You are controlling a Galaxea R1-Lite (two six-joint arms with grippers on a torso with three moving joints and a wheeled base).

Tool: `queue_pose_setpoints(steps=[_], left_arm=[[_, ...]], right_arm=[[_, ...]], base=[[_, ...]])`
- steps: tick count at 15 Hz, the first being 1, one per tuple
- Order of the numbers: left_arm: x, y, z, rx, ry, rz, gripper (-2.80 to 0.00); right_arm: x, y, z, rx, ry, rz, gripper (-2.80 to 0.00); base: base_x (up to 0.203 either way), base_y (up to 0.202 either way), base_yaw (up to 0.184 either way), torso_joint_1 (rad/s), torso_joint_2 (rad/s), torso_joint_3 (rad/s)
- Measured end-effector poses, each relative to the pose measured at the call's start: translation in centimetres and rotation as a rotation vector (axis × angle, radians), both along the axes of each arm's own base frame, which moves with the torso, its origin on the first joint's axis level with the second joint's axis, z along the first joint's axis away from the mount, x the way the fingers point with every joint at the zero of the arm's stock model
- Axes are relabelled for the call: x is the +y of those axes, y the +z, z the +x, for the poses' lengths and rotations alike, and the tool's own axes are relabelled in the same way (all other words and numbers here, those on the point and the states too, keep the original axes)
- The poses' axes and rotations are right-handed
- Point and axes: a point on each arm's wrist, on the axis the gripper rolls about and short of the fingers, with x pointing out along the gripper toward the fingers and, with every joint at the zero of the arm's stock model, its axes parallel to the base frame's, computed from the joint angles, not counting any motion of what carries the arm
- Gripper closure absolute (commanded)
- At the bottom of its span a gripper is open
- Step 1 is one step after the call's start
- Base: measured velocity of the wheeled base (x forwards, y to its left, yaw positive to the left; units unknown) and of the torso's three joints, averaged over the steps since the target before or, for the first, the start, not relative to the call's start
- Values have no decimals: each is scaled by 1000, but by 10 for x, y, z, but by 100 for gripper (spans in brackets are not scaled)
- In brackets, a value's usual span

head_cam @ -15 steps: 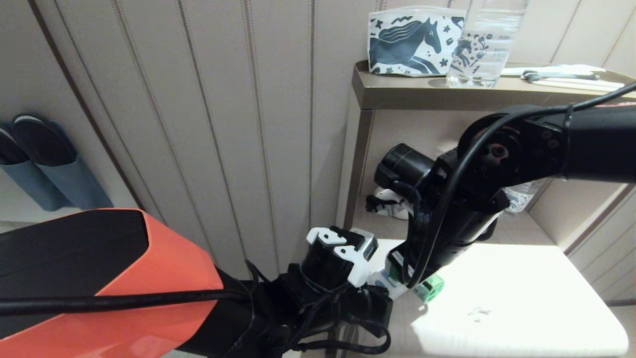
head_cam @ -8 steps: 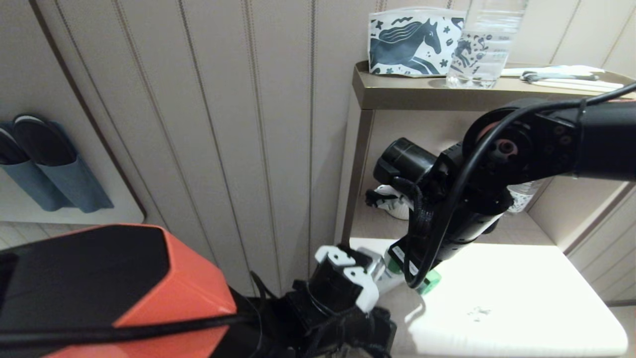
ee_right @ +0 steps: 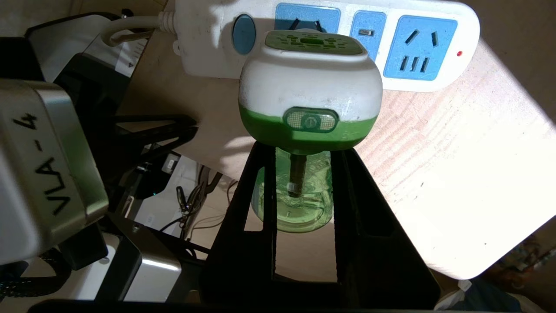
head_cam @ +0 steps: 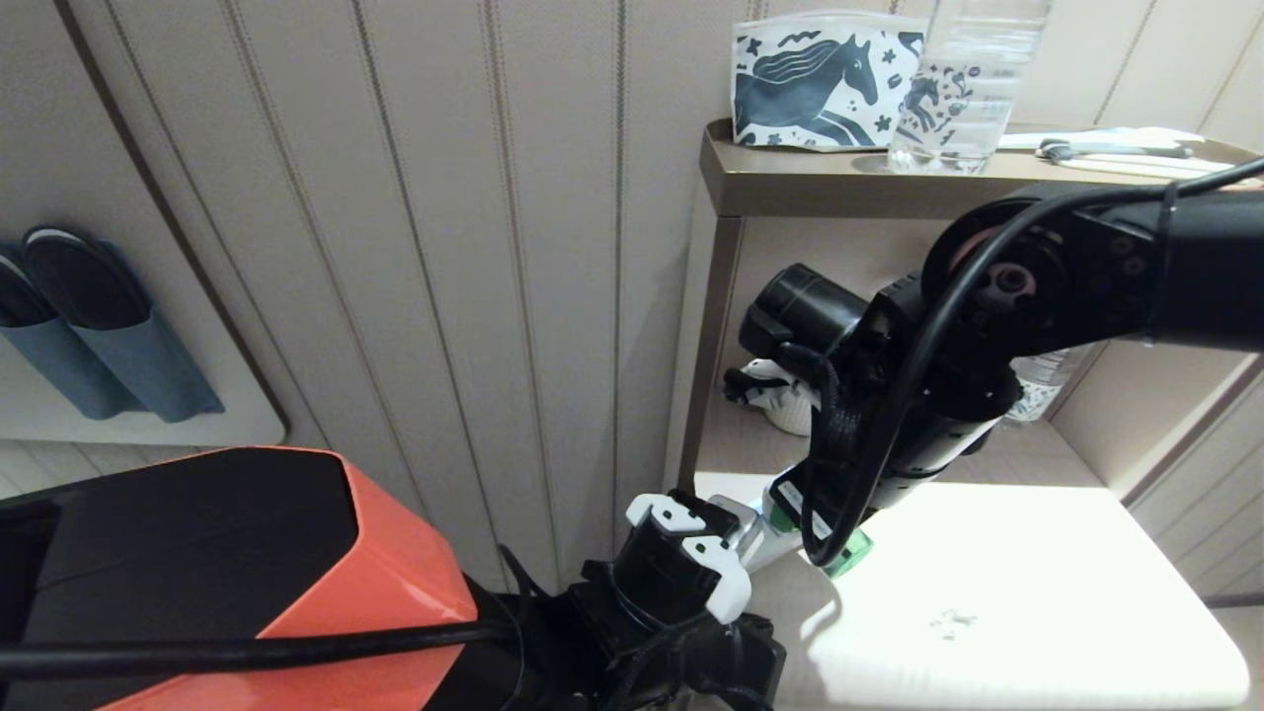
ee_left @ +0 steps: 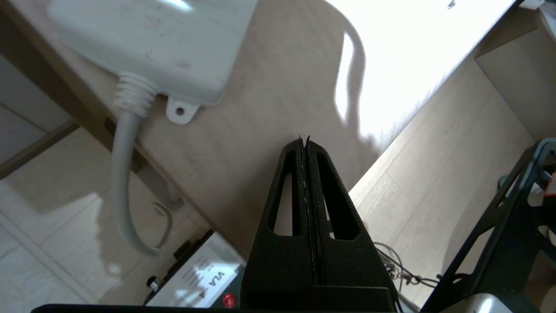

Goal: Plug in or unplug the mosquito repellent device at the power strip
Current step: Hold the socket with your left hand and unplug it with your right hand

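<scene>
In the right wrist view the mosquito repellent device [ee_right: 310, 82], with its white head and green band, stands against the power strip [ee_right: 204, 48]. It covers the socket panel beside the strip's blue button. My right gripper [ee_right: 304, 152] is shut on its translucent green bottle [ee_right: 304, 204], one finger on each side. Whether the plug is seated is hidden. In the head view only a green sliver of the device [head_cam: 847, 553] shows under my right arm. My left gripper [ee_left: 304, 139] is shut and empty, over the table near the strip's cord end [ee_left: 152, 39].
The low wooden table [head_cam: 987, 592] stands by a shelf unit. A horse-print pouch [head_cam: 820, 84] and a clear water bottle [head_cam: 973, 89] sit on the unit's top. Slippers [head_cam: 89, 326] hang on the wall at left. The strip's white cord [ee_left: 121, 174] drops off the table's edge.
In the head view my right wrist has lifted slightly. The left arm has sunk and shifted a little to the right.
</scene>
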Motion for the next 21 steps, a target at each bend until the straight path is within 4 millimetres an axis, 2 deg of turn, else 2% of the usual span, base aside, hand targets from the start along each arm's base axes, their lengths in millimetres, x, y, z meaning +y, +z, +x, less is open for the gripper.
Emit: queue_pose_setpoints(steps=[3, 7, 10, 15, 21], left_arm=[[3, 13, -2, -14, -1, -25, 0], [17, 61, -10, -66, 2, -119, 0], [23, 78, -11, -89, 9, -157, 0], [23, 74, 1, -88, 32, -158, 0], [18, 39, 37, -55, 96, -100, 0]], right_arm=[[1, -5, 3, 12, -6, -8, 0], [1, -9, 6, 26, -14, -11, 0], [3, -10, 5, 29, -8, -12, 0], [5, -10, 6, 31, -5, -9, 0], [8, -17, 12, 43, -8, -14, 0]], base=[[0, 0, 0, 0, 0, 0], [0, 0, 0, 0, 0, 0], [0, 0, 0, 0, 0, 0], [0, 0, 0, 0, 0, 0], [0, 0, 0, 0, 0, 0]])
